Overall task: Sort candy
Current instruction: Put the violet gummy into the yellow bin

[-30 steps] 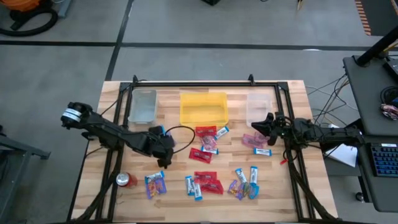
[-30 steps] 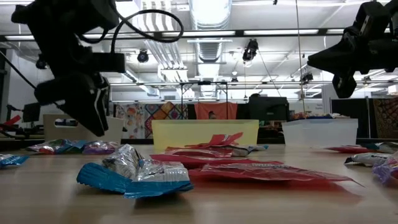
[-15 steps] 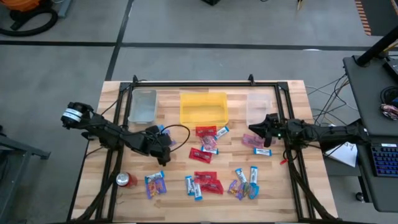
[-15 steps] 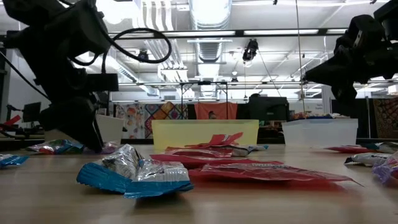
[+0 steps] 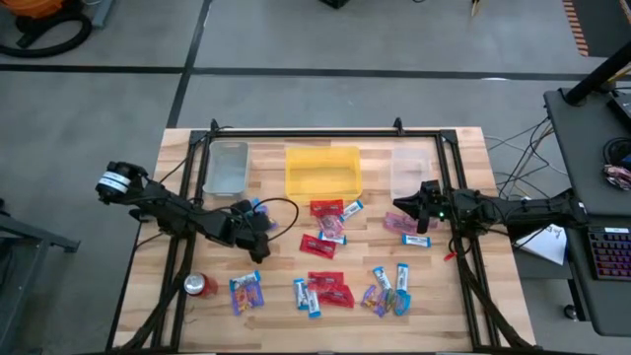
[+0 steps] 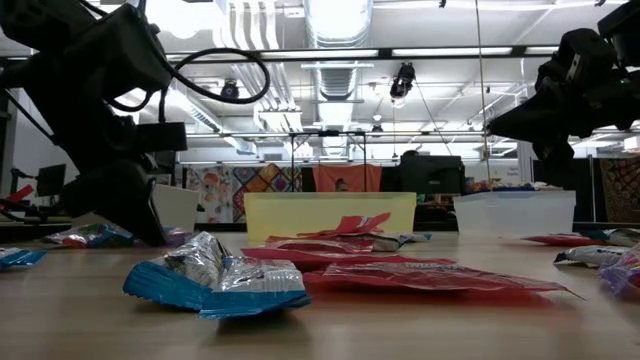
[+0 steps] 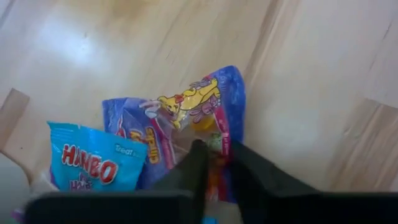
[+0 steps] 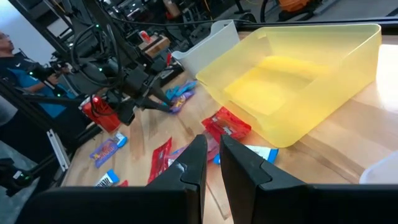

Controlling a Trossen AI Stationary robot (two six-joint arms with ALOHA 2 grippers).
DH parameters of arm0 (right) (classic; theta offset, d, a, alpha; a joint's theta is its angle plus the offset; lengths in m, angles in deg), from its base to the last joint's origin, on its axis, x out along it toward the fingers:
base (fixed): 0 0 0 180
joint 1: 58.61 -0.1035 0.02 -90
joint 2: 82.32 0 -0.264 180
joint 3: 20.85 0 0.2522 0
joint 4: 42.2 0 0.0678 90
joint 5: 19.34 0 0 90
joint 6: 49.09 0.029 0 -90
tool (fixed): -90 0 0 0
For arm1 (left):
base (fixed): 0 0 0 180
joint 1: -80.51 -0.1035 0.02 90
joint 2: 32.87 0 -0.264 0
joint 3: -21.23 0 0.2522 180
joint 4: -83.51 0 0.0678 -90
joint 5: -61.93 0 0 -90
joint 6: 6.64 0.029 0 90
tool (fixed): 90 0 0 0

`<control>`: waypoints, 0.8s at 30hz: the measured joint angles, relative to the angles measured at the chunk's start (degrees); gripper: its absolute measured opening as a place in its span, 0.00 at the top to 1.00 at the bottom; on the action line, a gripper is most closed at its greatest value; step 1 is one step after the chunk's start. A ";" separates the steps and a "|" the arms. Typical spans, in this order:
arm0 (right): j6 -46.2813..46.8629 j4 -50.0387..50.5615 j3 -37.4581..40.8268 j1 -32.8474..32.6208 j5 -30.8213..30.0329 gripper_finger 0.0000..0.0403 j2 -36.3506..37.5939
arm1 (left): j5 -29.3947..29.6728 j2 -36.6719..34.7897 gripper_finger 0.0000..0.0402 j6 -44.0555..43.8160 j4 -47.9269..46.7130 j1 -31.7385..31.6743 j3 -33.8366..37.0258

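3 bins at table back: clear bin (image 5: 226, 168), yellow bin (image 5: 321, 172), clear bin (image 5: 410, 170); 1 red can (image 5: 199, 286). Left gripper (image 7: 214, 155) clenched on purple packet (image 7: 186, 112), shiny w/ cartoon print, blue packet (image 7: 84, 165) beside. Right gripper (image 8: 211, 149) fingers nearly together, holding nothing, above table.

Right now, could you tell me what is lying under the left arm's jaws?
A purple candy packet lies under the left gripper, its closed jaws pinching it, beside a blue packet. The packet's near end is covered.

Your left gripper (image 5: 258, 225) hides the purple packet (image 7: 186, 124) from above; the blue Haribo packet (image 7: 90, 163) beside it is partly cut off.
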 joint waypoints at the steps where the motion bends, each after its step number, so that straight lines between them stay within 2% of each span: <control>1: 0.02 -0.03 0.00 0.00 0.00 0.91 0.00 | -0.20 0.03 0.97 0.25 -0.10 0.00 -0.15; 9: 0.02 -0.09 0.00 0.00 0.02 0.91 0.00 | -3.62 -2.00 1.00 5.52 -0.35 0.17 -3.17; 16: 0.04 -0.22 0.00 0.00 0.04 0.91 0.00 | -3.61 -8.65 1.00 14.44 -0.26 0.02 -7.71; 21: 0.04 -0.25 0.00 0.00 0.04 0.91 0.00 | 1.19 -13.20 1.00 20.82 1.41 -0.79 -10.29; 24: 0.04 -0.25 0.00 0.00 0.04 0.91 0.00 | 1.90 -14.28 1.00 27.51 5.86 -3.33 -11.42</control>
